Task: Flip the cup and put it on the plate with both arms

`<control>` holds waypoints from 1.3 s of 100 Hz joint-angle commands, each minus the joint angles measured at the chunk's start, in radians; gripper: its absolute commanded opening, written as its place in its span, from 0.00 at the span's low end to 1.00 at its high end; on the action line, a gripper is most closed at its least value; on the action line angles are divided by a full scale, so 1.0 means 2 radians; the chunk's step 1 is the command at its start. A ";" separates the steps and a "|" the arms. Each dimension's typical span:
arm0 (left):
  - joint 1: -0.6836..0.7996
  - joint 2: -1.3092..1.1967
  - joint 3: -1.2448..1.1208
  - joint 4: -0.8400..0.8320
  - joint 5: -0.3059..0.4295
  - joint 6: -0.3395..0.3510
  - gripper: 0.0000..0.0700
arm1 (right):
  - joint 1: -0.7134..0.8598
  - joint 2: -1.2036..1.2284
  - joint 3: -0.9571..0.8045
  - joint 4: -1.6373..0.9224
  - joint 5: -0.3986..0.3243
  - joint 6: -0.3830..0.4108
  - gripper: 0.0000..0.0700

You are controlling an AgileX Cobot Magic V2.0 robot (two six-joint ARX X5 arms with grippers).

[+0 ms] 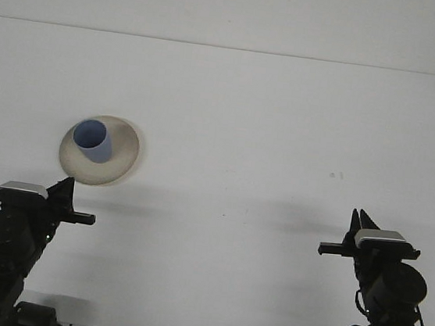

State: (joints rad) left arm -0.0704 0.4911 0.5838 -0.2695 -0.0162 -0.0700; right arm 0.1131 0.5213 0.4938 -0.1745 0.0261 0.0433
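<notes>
Blue cup (93, 140) upright, mouth up, on beige plate (122, 154), table's left.

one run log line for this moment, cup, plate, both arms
cup: blue cup upright on round beige plate | left gripper: shut, clear of plate | right gripper: shut, empty | table: white table

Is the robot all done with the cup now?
It looks done. The blue cup stands mouth up on the tan plate, so flipping and placing seem finished. Nothing is in hand: the left gripper and right gripper are both shut, holding nothing, near the table's front edge, away from the cup. Nothing looks left to do.
</notes>
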 commanded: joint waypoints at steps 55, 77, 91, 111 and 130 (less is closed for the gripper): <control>-0.001 0.001 0.004 0.005 0.002 -0.003 0.02 | 0.002 0.002 0.002 0.007 0.000 0.006 0.00; -0.001 0.001 0.004 0.005 0.002 -0.003 0.02 | 0.002 0.002 0.002 0.007 0.000 0.006 0.00; -0.001 0.001 0.004 0.005 0.002 -0.003 0.02 | 0.002 0.001 0.002 0.007 0.000 0.006 0.00; -0.001 0.000 0.004 0.007 0.002 0.002 0.02 | 0.002 0.001 0.002 0.007 0.000 0.006 0.00; -0.001 -0.007 -0.004 0.060 -0.005 0.007 0.02 | 0.002 0.001 0.002 0.007 0.000 0.006 0.00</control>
State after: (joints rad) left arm -0.0704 0.4835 0.5835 -0.2031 -0.0212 -0.0681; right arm 0.1131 0.5213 0.4938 -0.1738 0.0261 0.0433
